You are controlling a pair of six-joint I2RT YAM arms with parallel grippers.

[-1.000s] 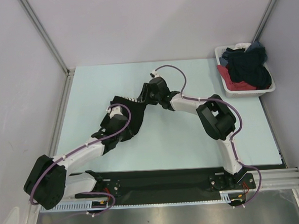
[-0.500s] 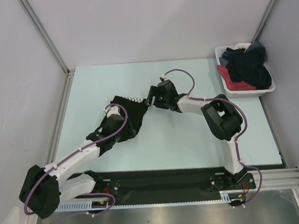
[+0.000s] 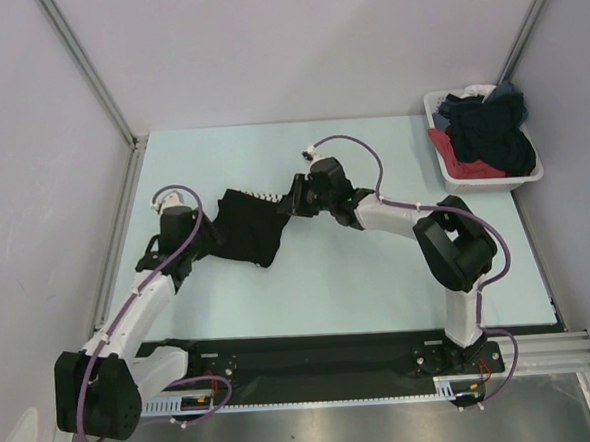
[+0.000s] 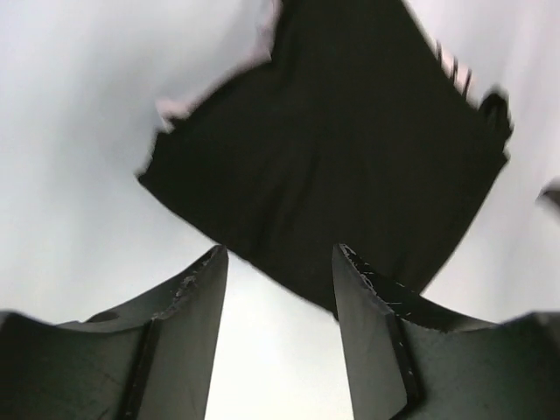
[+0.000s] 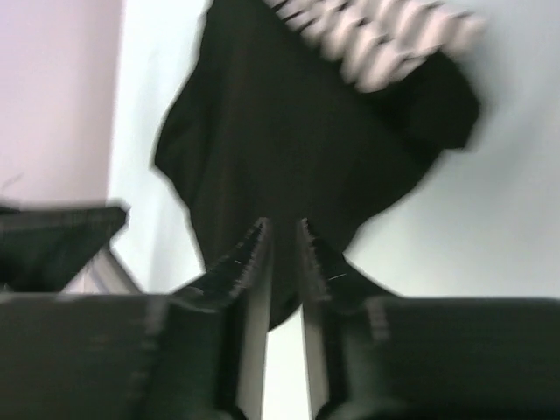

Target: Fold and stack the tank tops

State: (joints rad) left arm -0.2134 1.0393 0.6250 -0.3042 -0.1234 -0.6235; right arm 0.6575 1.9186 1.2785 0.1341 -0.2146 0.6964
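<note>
The black tank top lies folded on the pale table. The striped tank top shows only as a strip at its far edge. My left gripper is open and empty just left of the black top. In the left wrist view the black top lies beyond my open gripper, and the stripes peek out at the far right. My right gripper is at the black top's right corner. In the right wrist view it is nearly shut, with black fabric below the tips and the stripes beyond.
A white bin heaped with dark and red clothes stands at the table's back right corner. Grey walls with metal posts close in the left, back and right. The black base rail runs along the near edge.
My left arm has let go, pulled back off the black top and swung left. My right gripper has nearly shut at the cloth's right corner. The cloth now lies uncovered.
</note>
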